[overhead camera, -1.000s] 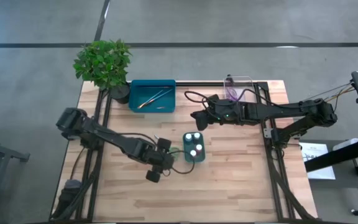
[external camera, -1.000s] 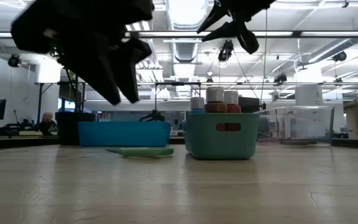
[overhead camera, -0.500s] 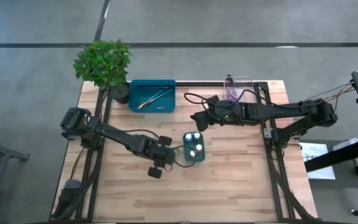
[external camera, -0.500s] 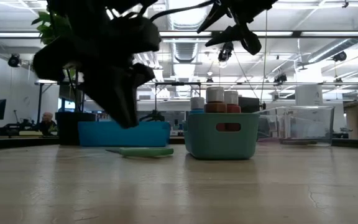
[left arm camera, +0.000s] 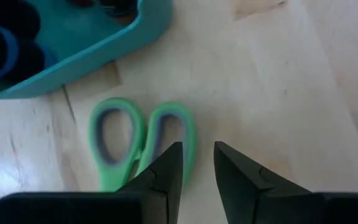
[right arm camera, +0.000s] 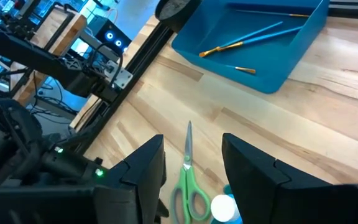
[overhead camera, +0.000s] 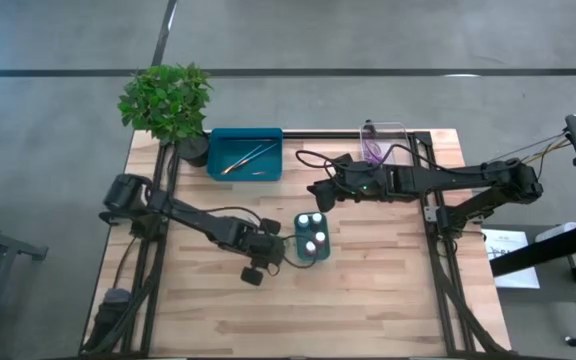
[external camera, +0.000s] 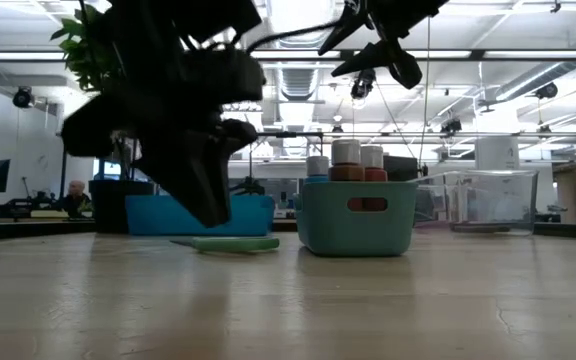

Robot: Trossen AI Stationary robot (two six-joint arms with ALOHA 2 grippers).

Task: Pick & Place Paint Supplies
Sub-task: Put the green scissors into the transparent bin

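Green scissors [left arm camera: 140, 142] lie flat on the table just left of a teal basket [overhead camera: 313, 252], their blades [right arm camera: 188, 144] pointing toward the far edge. The basket holds white-capped pots [external camera: 346, 152]. My left gripper [left arm camera: 197, 155] hangs low over the scissors' handle loops, pointing steeply down. Its fingers stand a narrow gap apart with bare wood between them. Whether one finger touches the right loop, I cannot tell. My right gripper [right arm camera: 191, 163] waits open, high above the table's middle [overhead camera: 318, 190]. Thin brushes [right arm camera: 253, 36] lie in a blue tray [overhead camera: 246, 168].
A potted plant [overhead camera: 168, 100] stands at the far left corner, beside the blue tray. A clear tray [overhead camera: 383, 140] with something purple in it sits at the far right. Bare wood stretches along the near half of the table [overhead camera: 368, 310].
My left gripper has come down toward the scissors and a little toward the teal basket. In the low view its fingers, spread a second ago, have drawn close together. The scissors and the pots have stayed in place.
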